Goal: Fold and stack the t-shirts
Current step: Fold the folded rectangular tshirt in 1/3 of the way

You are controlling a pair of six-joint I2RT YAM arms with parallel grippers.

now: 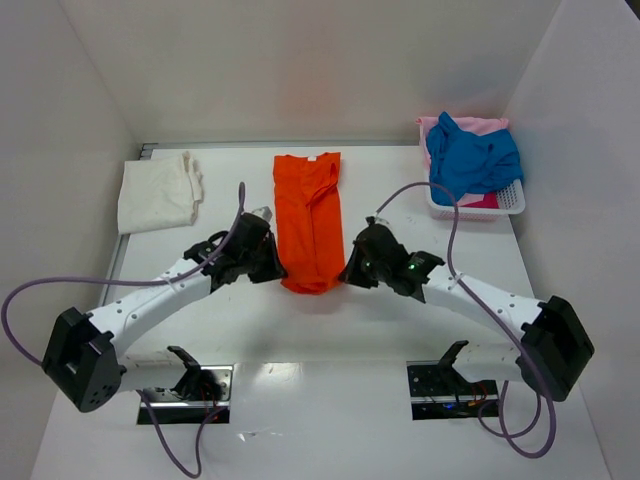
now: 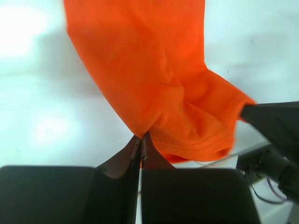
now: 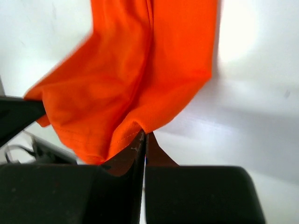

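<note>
The orange t-shirt (image 1: 308, 220) lies as a long narrow strip on the table, collar at the far end. My left gripper (image 1: 276, 266) is shut on its near left corner (image 2: 140, 126). My right gripper (image 1: 347, 270) is shut on its near right corner (image 3: 145, 123). Both hold the near hem a little off the table. A cream-white t-shirt (image 1: 158, 192) lies folded at the far left. The blue t-shirt (image 1: 472, 157) and the pink t-shirt (image 1: 468, 125) lie bunched in the white basket (image 1: 505, 205).
The white basket stands at the far right by the wall. White walls close the table on the left, back and right. The arm bases and cables sit at the near edge.
</note>
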